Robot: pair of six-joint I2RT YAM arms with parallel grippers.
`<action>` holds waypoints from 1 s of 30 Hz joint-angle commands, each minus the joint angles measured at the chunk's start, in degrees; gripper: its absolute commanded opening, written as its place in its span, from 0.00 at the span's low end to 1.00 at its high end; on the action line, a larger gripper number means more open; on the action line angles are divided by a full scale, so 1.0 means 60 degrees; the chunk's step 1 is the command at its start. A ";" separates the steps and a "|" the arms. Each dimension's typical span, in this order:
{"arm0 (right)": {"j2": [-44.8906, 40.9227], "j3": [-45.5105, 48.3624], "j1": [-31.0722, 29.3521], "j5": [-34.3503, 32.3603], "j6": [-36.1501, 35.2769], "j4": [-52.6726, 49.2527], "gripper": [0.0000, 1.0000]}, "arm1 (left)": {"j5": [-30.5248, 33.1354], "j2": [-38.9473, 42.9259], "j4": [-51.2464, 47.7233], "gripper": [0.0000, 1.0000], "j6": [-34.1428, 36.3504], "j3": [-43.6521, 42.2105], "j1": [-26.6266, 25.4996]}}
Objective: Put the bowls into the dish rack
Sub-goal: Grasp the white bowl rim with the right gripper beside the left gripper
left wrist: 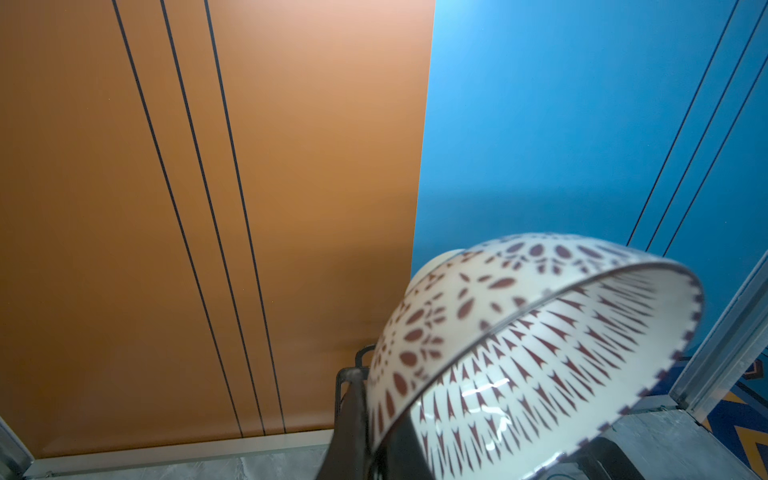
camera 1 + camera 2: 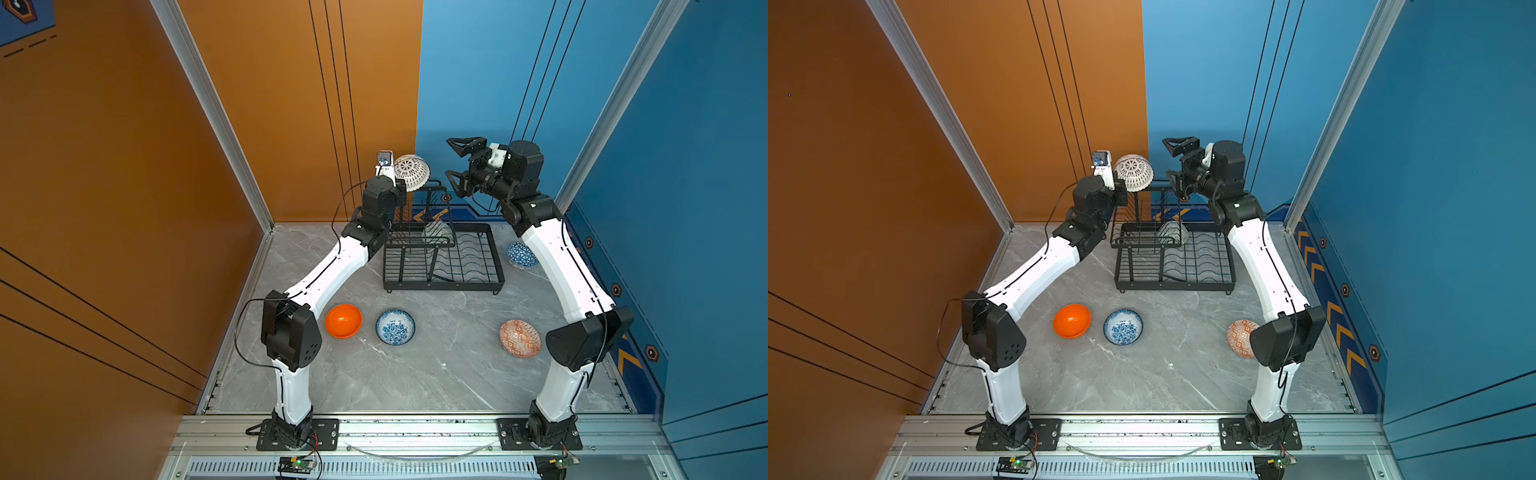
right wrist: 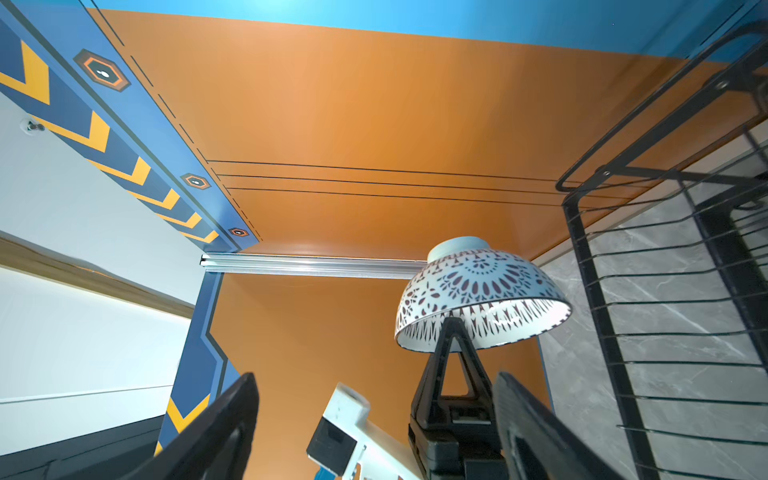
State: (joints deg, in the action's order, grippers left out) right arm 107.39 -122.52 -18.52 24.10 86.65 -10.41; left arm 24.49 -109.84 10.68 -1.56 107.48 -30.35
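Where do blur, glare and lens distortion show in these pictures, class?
Left wrist view: lattice bowl soft, white glare streaks inside it. Right wrist view: right gripper fingers blurred, black wall lines bow slightly. In both top views: highlight on orange bowl.

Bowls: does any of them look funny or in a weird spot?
Yes: the dark-lattice white bowl hangs upside down in the air by the top of the dish rack, pinched at its rim by the left gripper. Nothing looks broken or spilled.

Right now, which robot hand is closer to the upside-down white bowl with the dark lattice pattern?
Left. The left gripper is shut on the lattice bowl, holding it up; the right gripper is open beside it, not touching.
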 commanded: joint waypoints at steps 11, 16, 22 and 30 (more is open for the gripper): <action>0.0909 -0.0567 -0.0340 0.0160 0.1559 0.1293 0.70 | 0.0570 0.0084 0.1818 0.00 0.1447 0.0012 -0.0609; 0.1111 -0.0680 -0.0369 0.0032 0.1810 0.1484 0.64 | 0.0612 0.0199 0.1918 0.00 0.1538 -0.0263 -0.0673; 0.1407 -0.1109 -0.0428 -0.0159 0.1993 0.1443 0.58 | 0.0672 0.0360 0.2185 0.00 0.1775 -0.0588 -0.0782; 0.1467 -0.1113 -0.0568 -0.0428 0.1940 0.1091 0.48 | 0.0710 0.0549 0.2405 0.00 0.1971 -0.0838 -0.0858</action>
State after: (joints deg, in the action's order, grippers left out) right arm 115.68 -127.46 -21.50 23.68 98.50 -4.36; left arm 27.81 -109.84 19.92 9.26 102.98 -34.74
